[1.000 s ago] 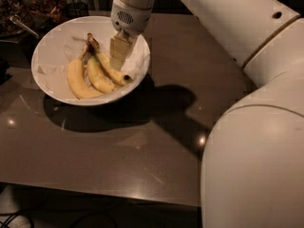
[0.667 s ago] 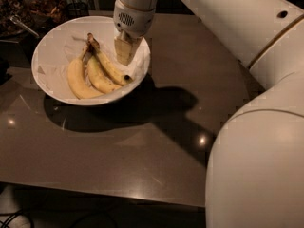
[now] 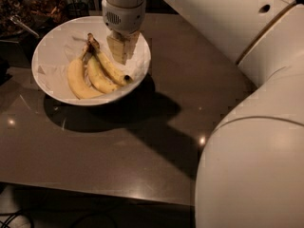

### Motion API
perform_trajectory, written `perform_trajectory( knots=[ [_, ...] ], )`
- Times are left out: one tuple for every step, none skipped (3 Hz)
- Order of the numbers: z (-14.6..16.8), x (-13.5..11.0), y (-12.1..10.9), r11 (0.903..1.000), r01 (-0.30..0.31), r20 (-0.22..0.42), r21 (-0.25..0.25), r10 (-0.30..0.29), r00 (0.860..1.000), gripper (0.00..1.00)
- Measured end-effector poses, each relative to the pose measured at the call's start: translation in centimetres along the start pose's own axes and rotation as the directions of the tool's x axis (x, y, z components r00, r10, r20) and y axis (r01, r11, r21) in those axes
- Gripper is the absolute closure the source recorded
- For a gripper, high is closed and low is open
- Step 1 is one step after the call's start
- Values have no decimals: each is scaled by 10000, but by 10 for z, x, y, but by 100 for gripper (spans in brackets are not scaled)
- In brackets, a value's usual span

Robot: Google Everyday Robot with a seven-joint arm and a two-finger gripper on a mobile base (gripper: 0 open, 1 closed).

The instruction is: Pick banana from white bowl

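Item: my pincer [image 3: 122, 50], open or closed I cannot tell, hangs over the white bowl [image 3: 47, 77] on the desk [image 3: 166, 141], just above the slim banana [image 3: 110, 66], nearest of three, placed, I judge, for a downward grasp.
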State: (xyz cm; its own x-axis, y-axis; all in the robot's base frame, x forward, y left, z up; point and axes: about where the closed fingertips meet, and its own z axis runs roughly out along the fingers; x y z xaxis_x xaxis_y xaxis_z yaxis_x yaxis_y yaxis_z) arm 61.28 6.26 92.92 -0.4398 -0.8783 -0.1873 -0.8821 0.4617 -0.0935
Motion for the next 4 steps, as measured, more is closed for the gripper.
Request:
perform_trajectory(
  knots=[
    [-3,-3,0,9986,-42,-361,536,61,9993,51],
    [2,-10,0,9986,225,-530,484,-199,9984,39],
    [11,-21,1,9972,748,-460,22,-746,9961,30],
    [22,-28,6,9918,1193,-341,-462,-1209,9921,47]
  ],
)
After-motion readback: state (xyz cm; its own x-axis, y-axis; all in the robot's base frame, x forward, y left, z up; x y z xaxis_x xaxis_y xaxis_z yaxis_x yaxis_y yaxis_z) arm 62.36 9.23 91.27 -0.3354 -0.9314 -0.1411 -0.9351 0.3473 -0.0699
